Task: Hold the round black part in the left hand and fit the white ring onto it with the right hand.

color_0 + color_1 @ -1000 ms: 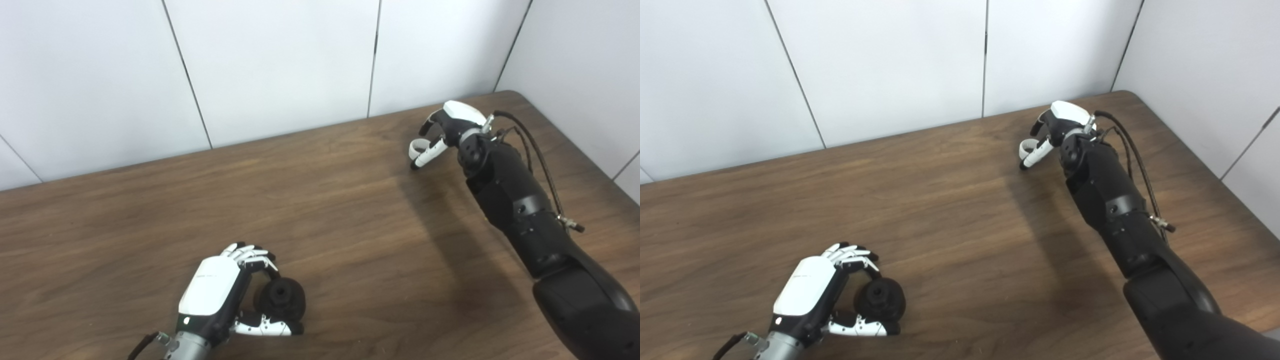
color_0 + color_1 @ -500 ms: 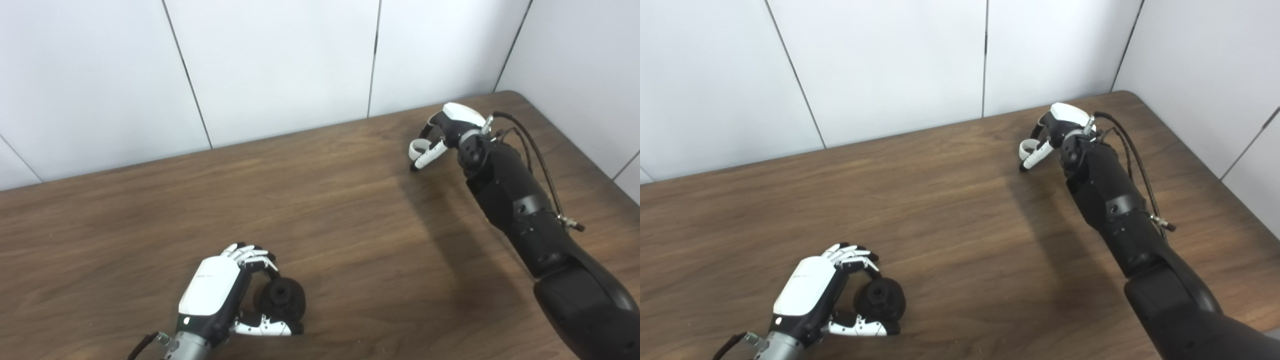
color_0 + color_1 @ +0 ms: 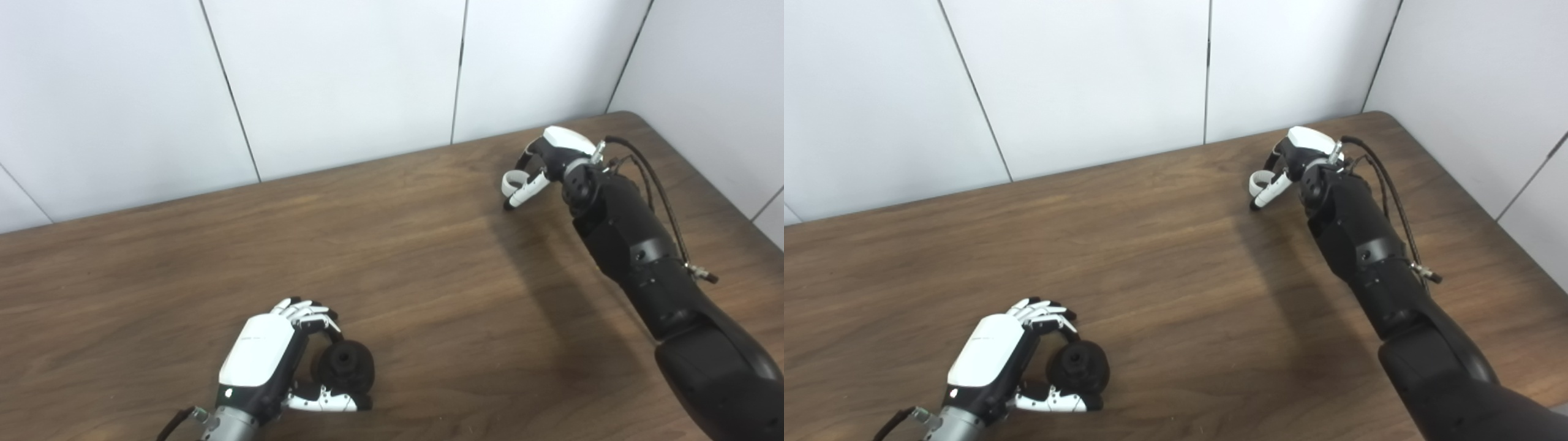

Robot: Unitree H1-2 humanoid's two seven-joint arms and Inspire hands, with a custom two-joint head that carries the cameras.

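Left hand is wrapped around the round black part low on the bench. Far back, right hand pinches the white ring.

**Both hands closed, arms far apart**

The left hand sits low at the near edge of the table, fingers and thumb curled around the round black part. The right arm stretches to the far corner, its hand pinching the white ring.
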